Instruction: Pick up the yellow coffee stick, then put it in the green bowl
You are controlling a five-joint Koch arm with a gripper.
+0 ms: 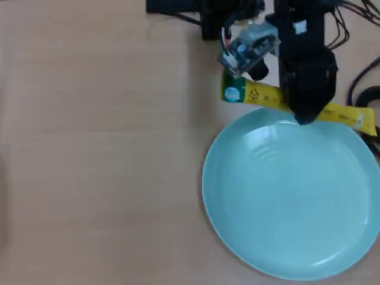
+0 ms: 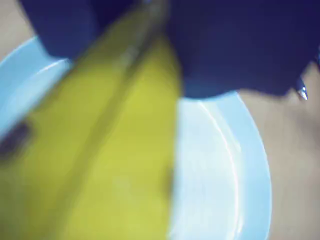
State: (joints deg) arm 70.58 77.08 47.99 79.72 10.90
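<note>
The gripper [image 1: 304, 119] was pinching the yellow coffee stick [image 1: 261, 95] near its middle, so the picking-up part looked done and the carrying part was in hand. From above, the stick lay stretched out sideways along the far edge of the green bowl [image 1: 285, 202], with its green end sticking out past the bowl's rim on one side and its other end reaching over the rim on the other side. In the wrist view the stick [image 2: 115, 165] filled most of the picture, big and blurry, with the bowl [image 2: 220, 165] showing behind it. I could not tell how high the stick hung above the bowl. I thought the next move was to bring the stick farther in, toward the middle of the bowl, and then let go, so it would not tip off the rim. The bowl sat on a light wooden counter [image 1: 95, 148] that looked smooth and bare around it. Beyond the bowl, behind the arm, some black cables [image 1: 362, 89] trailed across the counter.
</note>
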